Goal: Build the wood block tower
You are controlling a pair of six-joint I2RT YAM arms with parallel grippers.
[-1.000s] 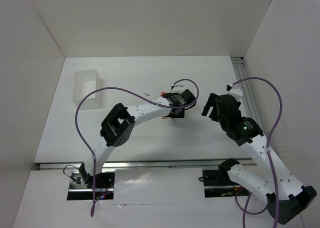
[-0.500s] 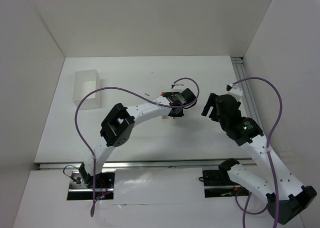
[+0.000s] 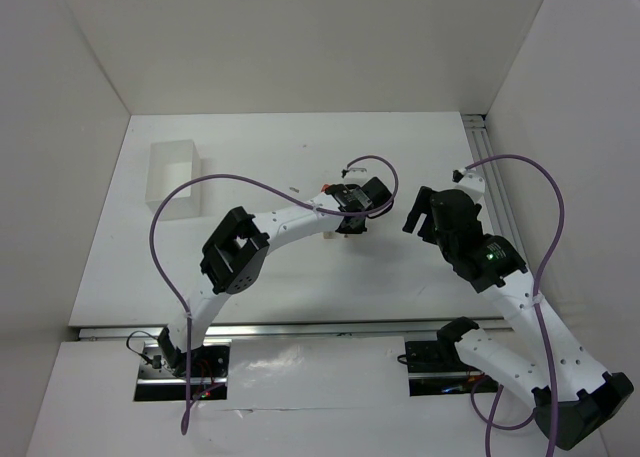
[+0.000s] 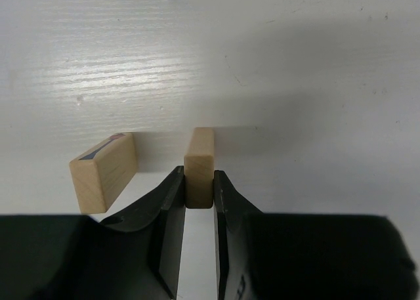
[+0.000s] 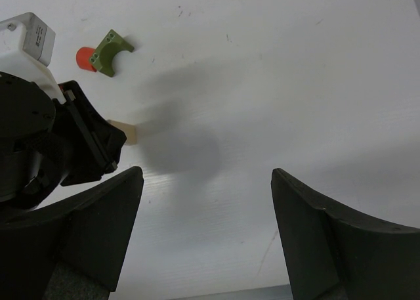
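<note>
Narrowed over the past second, the left claw (image 4: pixel 199 177) now pinches a narrow tan block (image 4: pixel 199 157) by its sides near the middle of the white desk (image 4: pixel 308 83). A second tan block (image 4: pixel 104 171) lies angled just beside it, not touching. Farther off, a green arch block (image 5: pixel 110 52) and a red piece (image 5: pixel 84 57) sit side by side, all unstacked. The right claw (image 5: pixel 205 175) hangs spread wide above bare desk, holding nothing.

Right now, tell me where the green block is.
In the right wrist view, upper left: the green block lies on the table right beside the red piece, apart from a tan block lower in frame.
</note>
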